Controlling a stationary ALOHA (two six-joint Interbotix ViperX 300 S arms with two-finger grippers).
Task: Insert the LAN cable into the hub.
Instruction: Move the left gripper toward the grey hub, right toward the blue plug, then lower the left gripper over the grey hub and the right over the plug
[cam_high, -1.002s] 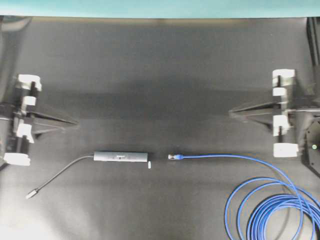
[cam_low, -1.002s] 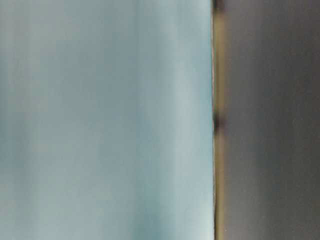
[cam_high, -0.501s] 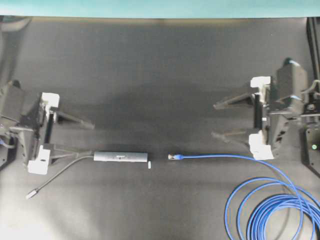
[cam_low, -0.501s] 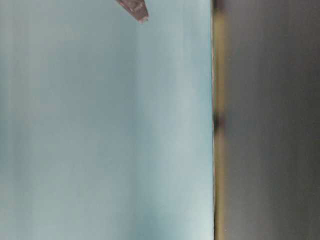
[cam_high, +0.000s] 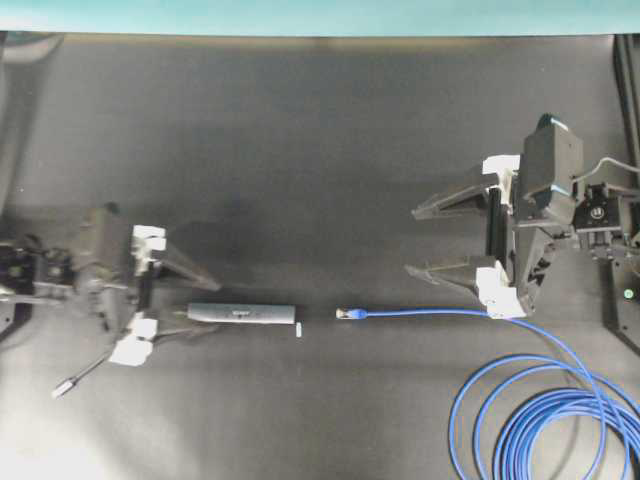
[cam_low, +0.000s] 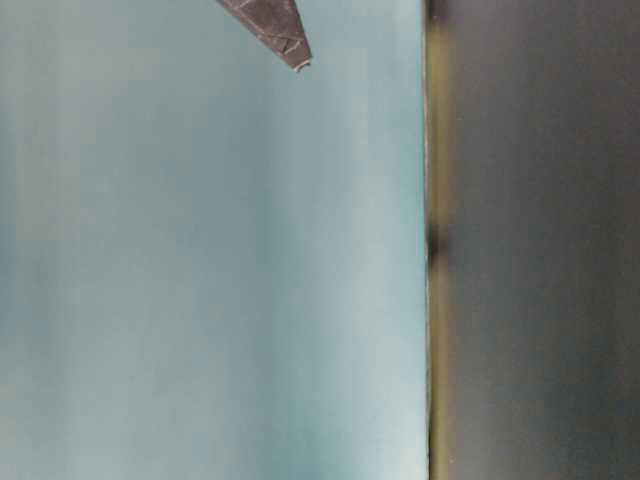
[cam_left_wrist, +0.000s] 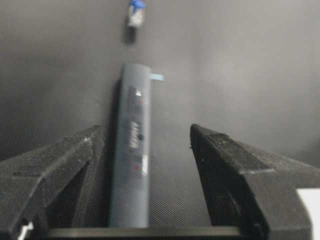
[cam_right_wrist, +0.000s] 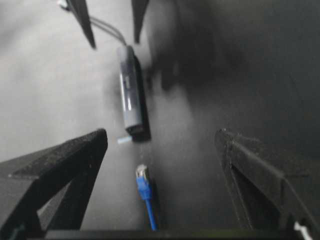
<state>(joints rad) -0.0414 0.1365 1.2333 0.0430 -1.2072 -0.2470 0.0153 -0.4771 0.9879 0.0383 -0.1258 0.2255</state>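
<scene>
On the dark desk (cam_high: 320, 130) the hub (cam_high: 242, 313) lies flat, the LAN cable (cam_high: 430, 313) plug just beside its end. Left gripper (cam_high: 190, 300) straddles the hub, jaws spread. Right gripper (cam_high: 425, 240) hangs nearby, jaws spread wide.

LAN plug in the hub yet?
Out. The plug lies on the mat, a clear gap from the hub.

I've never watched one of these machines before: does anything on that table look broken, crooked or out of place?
Nothing stands out. The hub lies flat and straight, the LAN cable points its plug at the hub across a gap, the rest coiled neatly. Both the left gripper and the right gripper are open and hold nothing. A tiny white tab lies by the hub's end.
</scene>
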